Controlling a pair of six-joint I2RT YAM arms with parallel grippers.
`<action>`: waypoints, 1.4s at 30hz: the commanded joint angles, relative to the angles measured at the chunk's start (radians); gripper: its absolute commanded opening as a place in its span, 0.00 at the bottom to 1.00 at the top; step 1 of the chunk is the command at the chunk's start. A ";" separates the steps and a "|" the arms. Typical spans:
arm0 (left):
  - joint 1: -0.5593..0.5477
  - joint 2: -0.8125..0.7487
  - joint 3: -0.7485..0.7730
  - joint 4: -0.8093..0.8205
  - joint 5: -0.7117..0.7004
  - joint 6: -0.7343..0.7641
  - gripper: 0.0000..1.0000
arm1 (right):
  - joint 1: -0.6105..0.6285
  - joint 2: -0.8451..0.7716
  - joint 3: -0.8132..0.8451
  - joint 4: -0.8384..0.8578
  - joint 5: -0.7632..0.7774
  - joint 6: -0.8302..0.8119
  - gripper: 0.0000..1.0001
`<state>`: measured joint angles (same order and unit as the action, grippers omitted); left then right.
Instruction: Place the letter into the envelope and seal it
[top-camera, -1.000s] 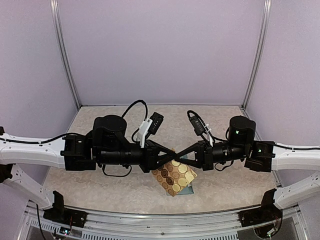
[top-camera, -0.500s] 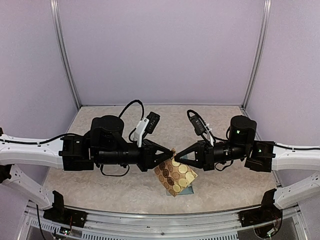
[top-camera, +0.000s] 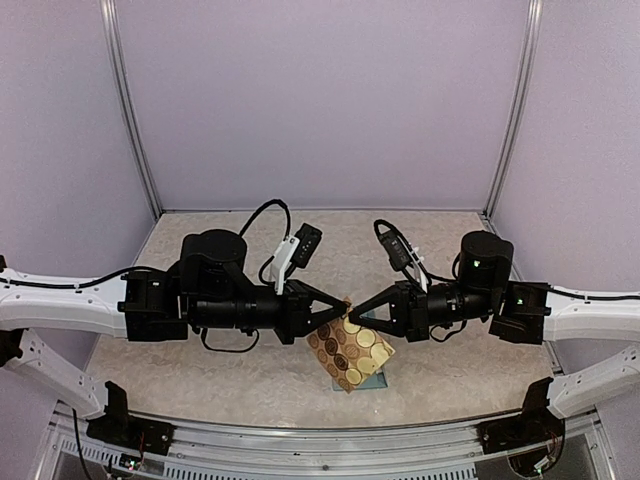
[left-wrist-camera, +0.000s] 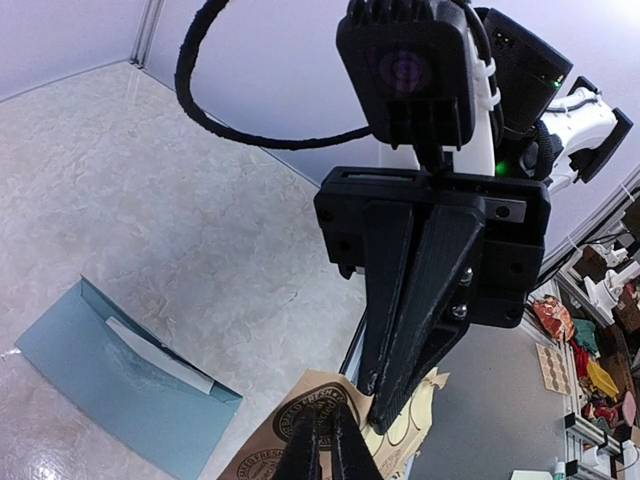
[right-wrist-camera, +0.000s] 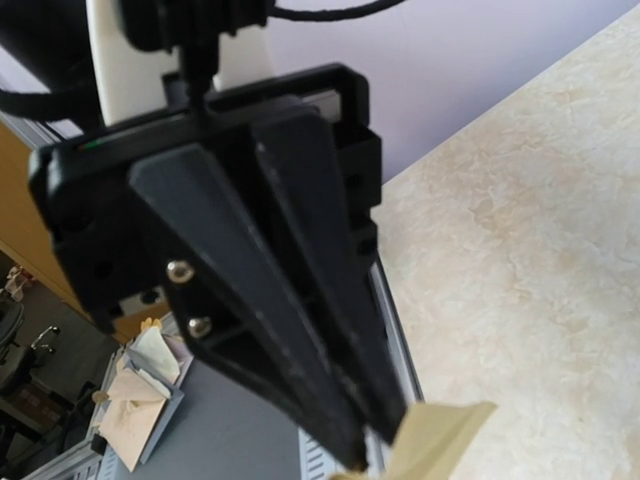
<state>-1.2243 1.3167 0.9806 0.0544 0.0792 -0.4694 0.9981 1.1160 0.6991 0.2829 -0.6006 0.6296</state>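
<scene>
Teal envelope (left-wrist-camera: 125, 385) flat on surface (left-wrist-camera: 150, 200), lower left of left wrist view, flap open. White letter (left-wrist-camera: 160, 357) edge shows in the pocket: insertion looks done, sealing left. Left gripper (left-wrist-camera: 322, 450) and right gripper (left-wrist-camera: 385, 395), bottom centre, both clenched on raised sticker sheet (top-camera: 352, 352), apart from envelope

arms reach inward, l gripper (top-camera: 341, 309) & r gripper (top-camera: 357, 311) closed, tips nearly touching.

A tan sheet of round stickers (top-camera: 352, 352) hangs tilted over the beige marbled desk (top-camera: 200, 370), near the middle of its near edge.
</scene>
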 joint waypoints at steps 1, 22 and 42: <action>-0.001 0.002 -0.008 0.041 0.046 0.012 0.02 | -0.001 -0.007 -0.003 0.030 -0.008 -0.001 0.00; -0.009 -0.013 0.001 -0.097 -0.271 -0.020 0.00 | -0.001 -0.021 -0.006 -0.024 0.040 -0.014 0.00; 0.063 -0.163 -0.104 -0.085 -0.201 -0.073 0.00 | -0.018 -0.021 -0.008 -0.109 0.190 0.009 0.00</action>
<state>-1.1755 1.1839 0.8967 -0.0380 -0.1528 -0.5297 0.9970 1.1160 0.6991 0.2256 -0.4927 0.6231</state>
